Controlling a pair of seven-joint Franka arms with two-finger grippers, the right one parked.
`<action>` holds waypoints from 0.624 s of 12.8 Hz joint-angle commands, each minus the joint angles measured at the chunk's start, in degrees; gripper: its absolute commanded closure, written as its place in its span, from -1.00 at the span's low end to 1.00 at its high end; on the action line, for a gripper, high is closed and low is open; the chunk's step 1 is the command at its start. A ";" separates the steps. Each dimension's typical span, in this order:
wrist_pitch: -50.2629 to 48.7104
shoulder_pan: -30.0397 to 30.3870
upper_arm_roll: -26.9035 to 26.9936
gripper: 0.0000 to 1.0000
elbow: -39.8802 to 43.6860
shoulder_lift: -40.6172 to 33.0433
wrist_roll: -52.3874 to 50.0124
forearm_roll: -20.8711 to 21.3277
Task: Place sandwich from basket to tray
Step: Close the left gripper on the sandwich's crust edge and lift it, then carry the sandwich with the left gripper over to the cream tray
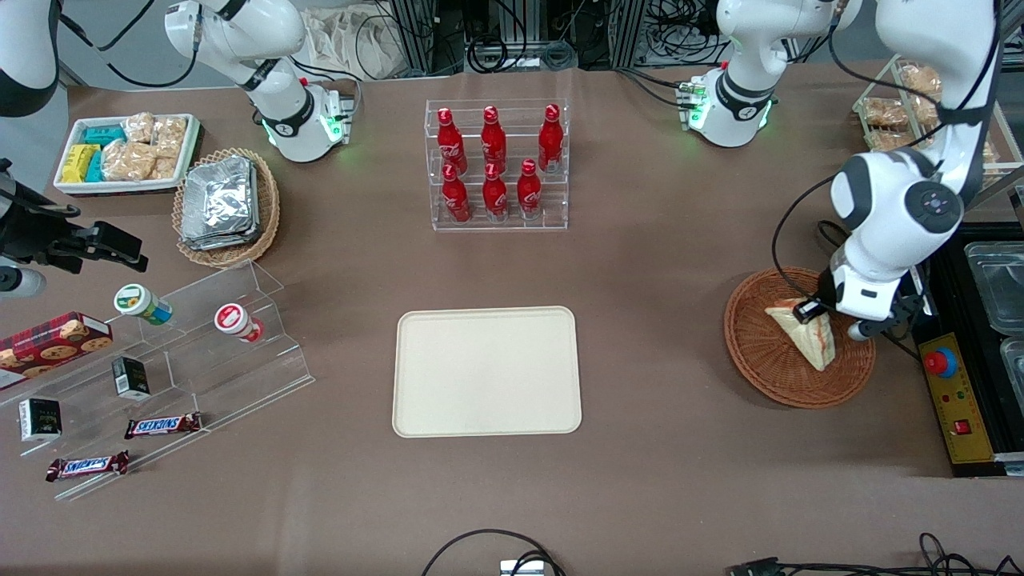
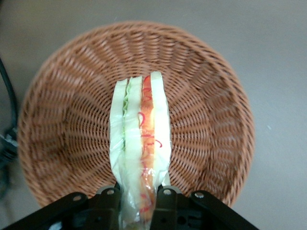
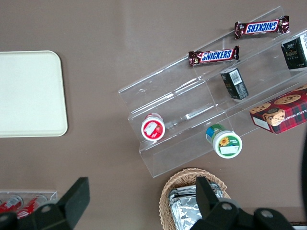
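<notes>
The sandwich (image 1: 810, 342) (image 2: 141, 125), a plastic-wrapped white wedge with red, orange and green filling, lies in the reddish-brown wicker basket (image 1: 764, 364) (image 2: 67, 124) toward the working arm's end of the table. My left gripper (image 1: 810, 309) (image 2: 139, 195) is down in the basket, shut on the sandwich's end farthest from the front camera, one black finger (image 2: 165, 201) pressed to each side of the wrap. The cream tray (image 1: 486, 372) (image 3: 29, 93) lies flat at mid-table with nothing on it, well apart from the basket.
A clear rack of red bottles (image 1: 496, 164) stands farther from the front camera than the tray. A control box with a red stop button (image 1: 942, 362) lies beside the basket. Acrylic snack shelves (image 1: 160, 352), a tan basket of foil packets (image 1: 226, 204) and a white bin (image 1: 124, 152) sit toward the parked arm's end.
</notes>
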 commanded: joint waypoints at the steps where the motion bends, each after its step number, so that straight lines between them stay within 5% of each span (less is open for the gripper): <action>1: -6.54 -0.59 -0.24 0.66 3.56 -3.55 9.46 0.72; 8: -21.92 -0.77 -8.76 0.65 21.84 0.13 12.40 0.72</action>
